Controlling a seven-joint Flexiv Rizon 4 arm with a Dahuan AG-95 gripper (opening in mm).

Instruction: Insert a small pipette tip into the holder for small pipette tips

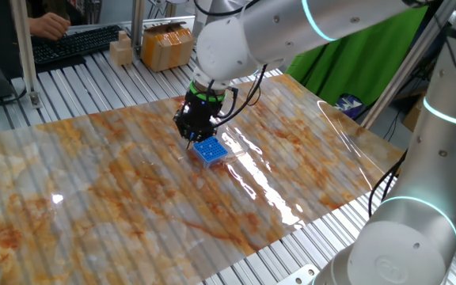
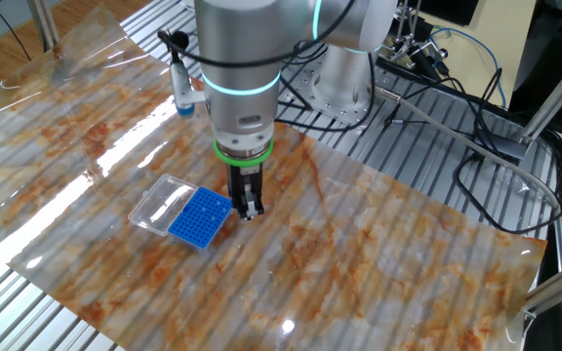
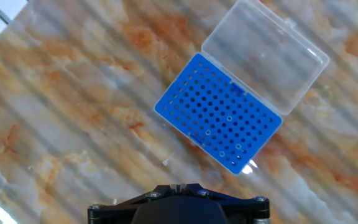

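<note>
The holder for small pipette tips is a bright-blue rack with a grid of tiny holes. It lies flat on the marbled sheet, and its clear lid is folded open behind it. A few of its holes show pale rings. My gripper hangs just off the holder's long edge, over the sheet rather than over the grid. Its fingers are shut. A thin, clear small pipette tip sticks out from them, faint, with its pale end short of the blue edge. In one fixed view my gripper stands upright next to the holder.
The marbled plastic sheet covers a ribbed metal table. Cardboard boxes and a keyboard sit at the far edge. The lower part of my own arm stands at the right corner. Cables lie beyond the sheet.
</note>
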